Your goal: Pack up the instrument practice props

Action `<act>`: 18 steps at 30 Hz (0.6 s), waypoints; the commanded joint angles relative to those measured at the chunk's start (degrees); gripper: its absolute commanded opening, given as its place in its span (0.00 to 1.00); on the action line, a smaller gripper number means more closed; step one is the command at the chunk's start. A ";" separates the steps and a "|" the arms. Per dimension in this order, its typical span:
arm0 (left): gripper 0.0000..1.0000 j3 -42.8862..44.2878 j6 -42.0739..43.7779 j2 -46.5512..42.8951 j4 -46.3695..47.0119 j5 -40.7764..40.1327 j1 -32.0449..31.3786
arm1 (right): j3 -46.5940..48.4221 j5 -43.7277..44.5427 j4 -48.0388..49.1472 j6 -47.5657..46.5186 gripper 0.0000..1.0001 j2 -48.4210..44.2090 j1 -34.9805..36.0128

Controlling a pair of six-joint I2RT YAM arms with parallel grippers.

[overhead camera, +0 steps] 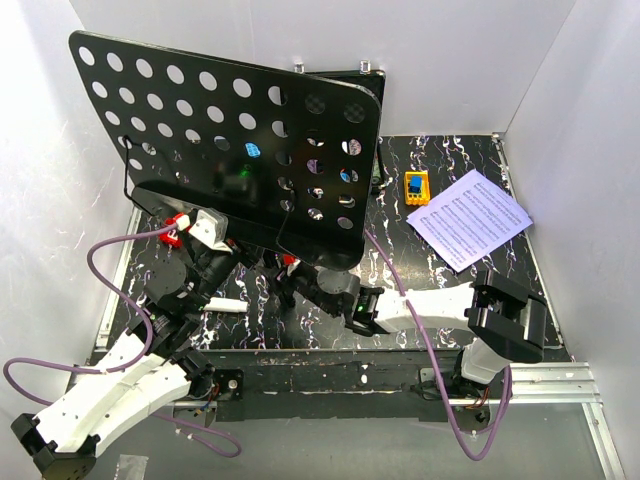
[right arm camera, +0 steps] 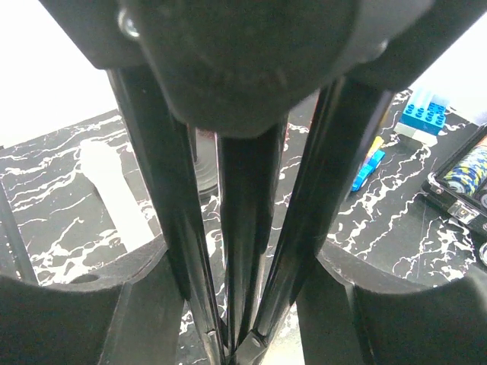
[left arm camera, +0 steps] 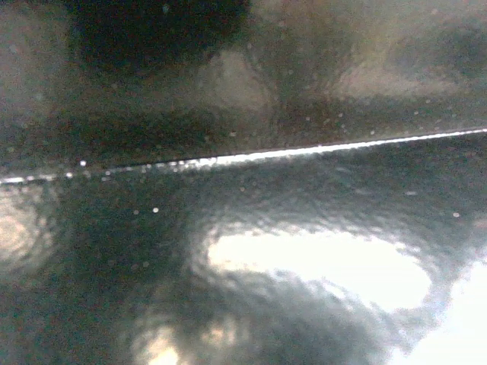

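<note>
- Music stand [overhead camera: 230, 130]: upright.
- Right gripper [right arm camera: 243, 289]: clamped on the stand's folded legs.
- Left gripper [overhead camera: 200, 232]: at the stand's shelf lip; I cannot tell its opening.
- Sheet music [overhead camera: 470, 218]: flat, right of the stand.

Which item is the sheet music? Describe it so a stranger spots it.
Start at the big black perforated music stand desk, upper left in the top view. Go right past the small yellow toy block. The sheet-music page lies flat beyond it, the only white paper printed with staves.
</note>
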 commanded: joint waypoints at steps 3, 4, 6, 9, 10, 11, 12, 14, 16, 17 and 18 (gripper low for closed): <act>0.00 -0.45 -3.75 0.81 -11.34 -2.23 0.30 | 1.98 9.32 1.17 1.82 0.58 0.47 -1.36; 0.00 -0.36 -3.75 0.81 -11.25 -2.23 0.30 | 1.98 9.40 0.90 2.08 0.58 0.47 -1.36; 0.00 -0.27 -3.84 0.81 -11.16 -2.23 0.30 | 1.89 10.10 -0.06 2.26 0.60 0.38 -1.36; 0.00 -0.27 -3.66 0.63 -11.25 -2.41 0.21 | 0.85 10.37 -0.86 5.42 0.71 -0.40 -1.36; 0.00 -0.36 -3.57 0.55 -11.34 -2.50 0.30 | 0.32 10.46 -0.86 6.29 0.74 -0.76 -1.27; 0.00 -0.44 -3.49 0.46 -11.25 -2.58 0.30 | -0.21 10.46 -0.86 6.91 0.76 -1.11 -1.36; 0.00 -0.45 -3.49 0.37 -11.25 -2.67 0.30 | -0.65 10.37 -1.03 7.70 0.77 -1.63 -1.36; 0.00 -0.62 -3.57 0.28 -11.25 -2.76 0.38 | -1.18 9.85 -1.47 9.11 0.77 -2.08 -1.36; 0.00 -0.62 -3.66 0.37 -11.25 -2.76 0.30 | -1.18 9.06 -2.43 10.60 0.77 -2.17 -1.36; 0.00 -0.62 -3.75 0.37 -11.17 -2.76 0.38 | -1.10 8.79 -3.05 11.31 0.77 -2.08 -1.36; 0.00 -0.62 -3.75 0.46 -11.16 -2.85 0.21 | -0.92 8.61 -3.66 12.27 0.77 -1.90 -1.27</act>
